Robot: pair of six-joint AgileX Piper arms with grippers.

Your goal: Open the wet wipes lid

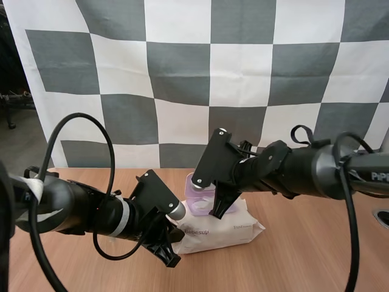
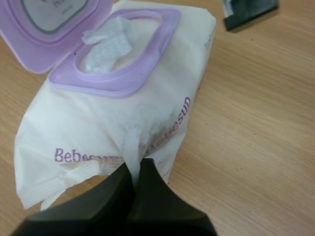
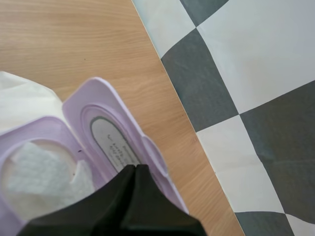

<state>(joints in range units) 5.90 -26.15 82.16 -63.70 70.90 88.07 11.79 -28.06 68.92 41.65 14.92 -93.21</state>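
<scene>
My left claw (image 2: 135,169) is closest. Its two fingers are squeezed tight on a fold of the wrapper at the near end of the pack of wet wipes (image 2: 98,132). The pack lies flat on the wooden counter (image 2: 256,123), between my two arms. Its long way runs from my left claw off toward my right arm's side.

The purple lid (image 2: 44,34) sits farther up the pack from that claw. It is already flipped back, so the hole shows, with a white wipe (image 2: 106,46) poking up.

My right claw (image 3: 134,169) has its fingers pressed together with nothing between them. It hangs just beside the open lid, by the lid's little tab. So the right claw is the one nearer the lid, and the left one holds the pack down.

I think the job is pretty much done. If the lid needed one more push, it would go toward the back edge of the counter, and the right claw is best placed to do it.
</scene>
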